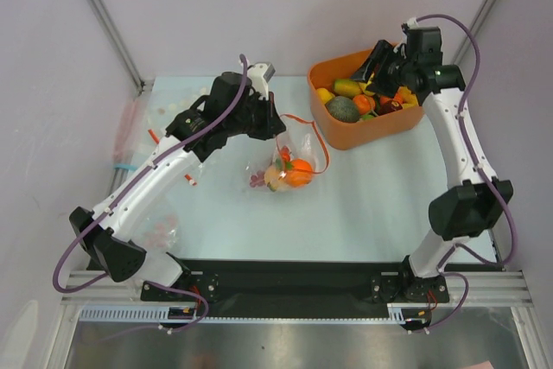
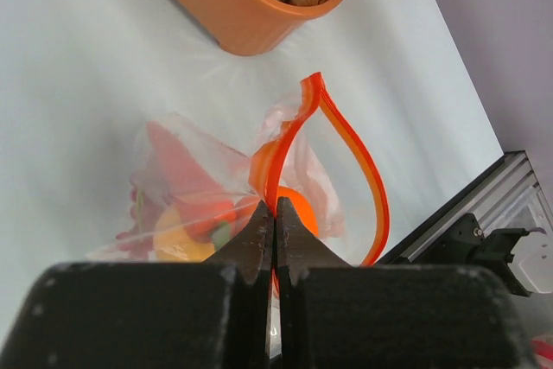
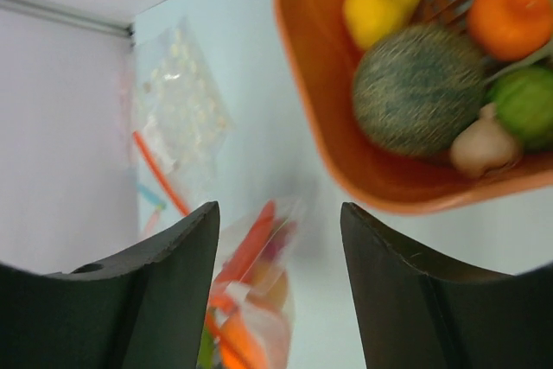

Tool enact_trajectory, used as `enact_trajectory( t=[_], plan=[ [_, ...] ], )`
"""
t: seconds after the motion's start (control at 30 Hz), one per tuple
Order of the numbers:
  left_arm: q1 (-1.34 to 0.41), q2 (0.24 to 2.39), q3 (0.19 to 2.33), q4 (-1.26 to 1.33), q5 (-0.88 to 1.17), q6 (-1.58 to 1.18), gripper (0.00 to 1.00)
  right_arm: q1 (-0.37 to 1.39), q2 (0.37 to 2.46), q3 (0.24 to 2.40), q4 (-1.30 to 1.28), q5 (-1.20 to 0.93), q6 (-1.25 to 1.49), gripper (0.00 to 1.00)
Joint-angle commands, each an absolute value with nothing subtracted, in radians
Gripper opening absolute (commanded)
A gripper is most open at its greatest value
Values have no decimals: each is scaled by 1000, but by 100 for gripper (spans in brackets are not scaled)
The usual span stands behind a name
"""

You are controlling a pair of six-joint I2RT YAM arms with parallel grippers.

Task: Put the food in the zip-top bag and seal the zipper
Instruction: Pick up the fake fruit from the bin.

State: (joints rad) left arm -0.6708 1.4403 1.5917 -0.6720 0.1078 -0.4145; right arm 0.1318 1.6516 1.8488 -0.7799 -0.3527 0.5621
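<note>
Left wrist shows crinkly clear bag (image 2: 181, 162), looping zipper (image 2: 314, 91)

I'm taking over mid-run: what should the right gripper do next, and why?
Probably lower the open right gripper onto a fruit in the tub and close: the left gripper pinches the zipper, holding the bag mouth open.

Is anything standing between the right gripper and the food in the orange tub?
Nothing visible does. The right gripper is open and empty near the rim of the tub, and the food lies uncovered inside it.
</note>
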Motion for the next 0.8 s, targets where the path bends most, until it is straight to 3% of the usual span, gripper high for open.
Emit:
enact_trajectory(
  t=[0.0, 0.2, 0.27, 0.33, 0.4, 0.77],
  plan=[
    [-663, 1439, 1628, -655, 112, -413, 0, 107, 1748, 1966, -762, -224, 425, 64],
    [-661, 1442, 1632, -661, 95, -405, 0, 95, 1949, 2117, -738, -84, 339, 65],
    [-661, 1443, 1629, -655, 92, -403, 0, 94, 2027, 2182, -739, -46, 305, 72],
    [-661, 1447, 1626, -655, 84, -400, 0, 94, 2065, 2213, -726, -9, 282, 87],
    [-661, 1450, 1626, -657, 77, -397, 0, 92, 2100, 2217, -690, 0, 249, 91],
    [-661, 1473, 1632, -643, 55, -382, 0, 100, 2249, 2218, -448, 109, 118, 86]
  ],
)
